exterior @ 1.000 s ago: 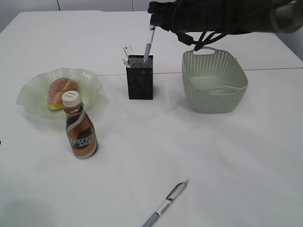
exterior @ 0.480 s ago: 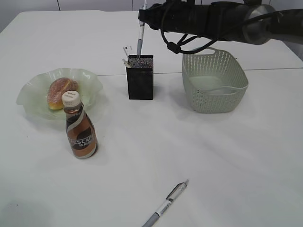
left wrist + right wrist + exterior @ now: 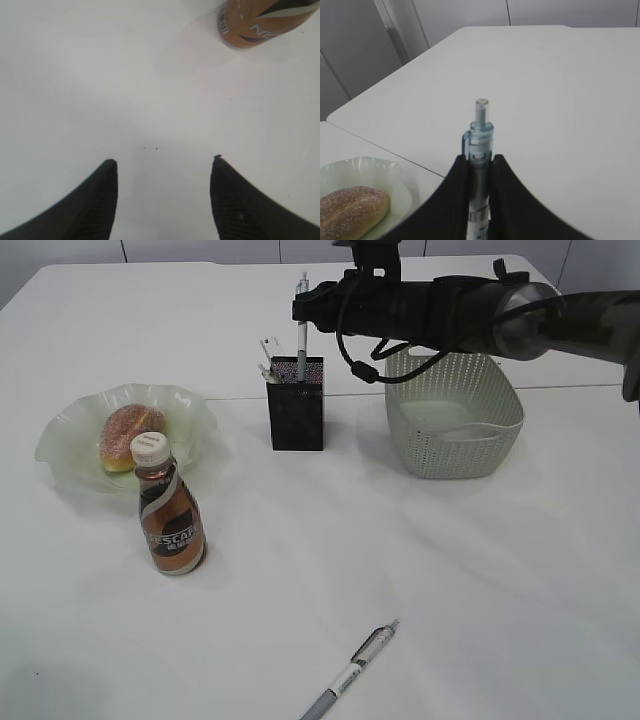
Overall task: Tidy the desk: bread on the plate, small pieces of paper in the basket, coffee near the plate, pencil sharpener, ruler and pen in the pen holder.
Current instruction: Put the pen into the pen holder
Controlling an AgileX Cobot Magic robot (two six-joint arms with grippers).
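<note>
On the desk (image 3: 330, 540) I read the scene largest first: the sage-green basket (image 3: 455, 420) sits at about three o'clock from the pen holder (image 3: 296, 405), the glass plate (image 3: 70, 435) at nine o'clock with the bread (image 3: 130, 435) on it, and the coffee (image 3: 170, 510) just in front of the plate, at seven o'clock from the holder. My right gripper (image 3: 479, 172) is pinched on a blue pen (image 3: 302, 325), held upright with its tip down in the holder's mouth. That pen is light, stiff and slick-barrelled, so I judge a grip high on the barrel suits it, and letting go straight above should drop it cleanly. A second pen (image 3: 350, 675) lies flat at six o'clock near the desk's front edge; I'd take it mid-barrel, across its length. My left gripper (image 3: 162, 167) hangs spread and empty over bare desk.
</note>
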